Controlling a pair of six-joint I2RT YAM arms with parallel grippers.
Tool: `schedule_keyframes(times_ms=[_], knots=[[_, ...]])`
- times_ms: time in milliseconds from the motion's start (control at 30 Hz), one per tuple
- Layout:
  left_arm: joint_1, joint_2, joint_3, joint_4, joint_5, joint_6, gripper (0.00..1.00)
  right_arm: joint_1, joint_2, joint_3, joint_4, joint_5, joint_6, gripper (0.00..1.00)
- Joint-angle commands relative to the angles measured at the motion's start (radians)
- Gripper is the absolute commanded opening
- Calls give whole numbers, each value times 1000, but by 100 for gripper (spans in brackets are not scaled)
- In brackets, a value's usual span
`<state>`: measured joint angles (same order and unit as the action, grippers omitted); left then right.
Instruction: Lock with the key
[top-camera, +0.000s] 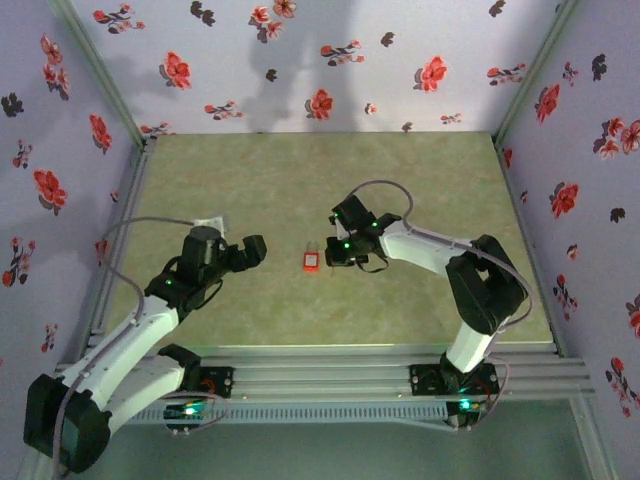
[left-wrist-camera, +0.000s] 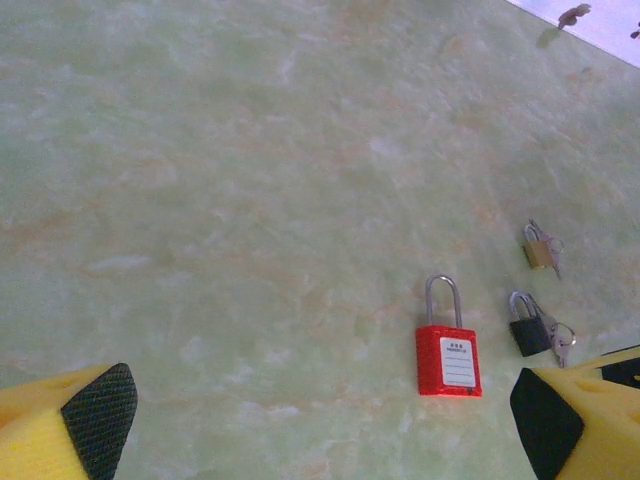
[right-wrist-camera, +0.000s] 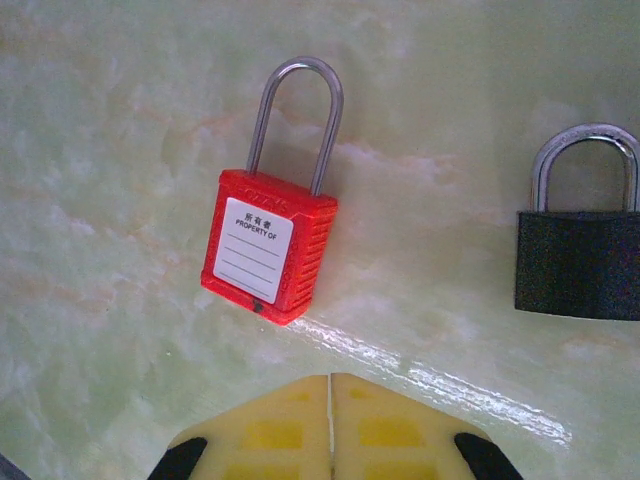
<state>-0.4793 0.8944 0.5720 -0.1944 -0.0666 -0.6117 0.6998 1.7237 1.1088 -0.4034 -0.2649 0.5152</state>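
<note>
A red padlock (top-camera: 311, 262) with a white label and a steel shackle lies flat on the green table (top-camera: 300, 190), between the two arms. Both legs of its shackle meet the body (right-wrist-camera: 265, 250). My right gripper (right-wrist-camera: 331, 382) hangs just behind the lock's bottom edge, its yellow fingers shut together on nothing. In the top view the right gripper (top-camera: 337, 250) is just right of the lock. My left gripper (left-wrist-camera: 325, 425) is wide open above the table, with the red padlock (left-wrist-camera: 448, 358) ahead near its right finger (left-wrist-camera: 560, 425). A small key (left-wrist-camera: 563, 343) lies by a black padlock (left-wrist-camera: 528, 335).
A brass padlock (left-wrist-camera: 538, 248) with its own key lies farther off, beyond the black one. The black padlock (right-wrist-camera: 578, 262) sits to the right of the red one. Floral walls (top-camera: 320, 60) close in the table on three sides.
</note>
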Motion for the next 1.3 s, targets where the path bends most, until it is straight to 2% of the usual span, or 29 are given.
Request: schedule_keyframes(times_ms=[0,1267], knots=[[10,-17,-18,36,-38,2,100,9,38,51,-35,5,-15,0],[18,-14,-47,69,-56,14,100,15,229,219,-95,41,-15,0]])
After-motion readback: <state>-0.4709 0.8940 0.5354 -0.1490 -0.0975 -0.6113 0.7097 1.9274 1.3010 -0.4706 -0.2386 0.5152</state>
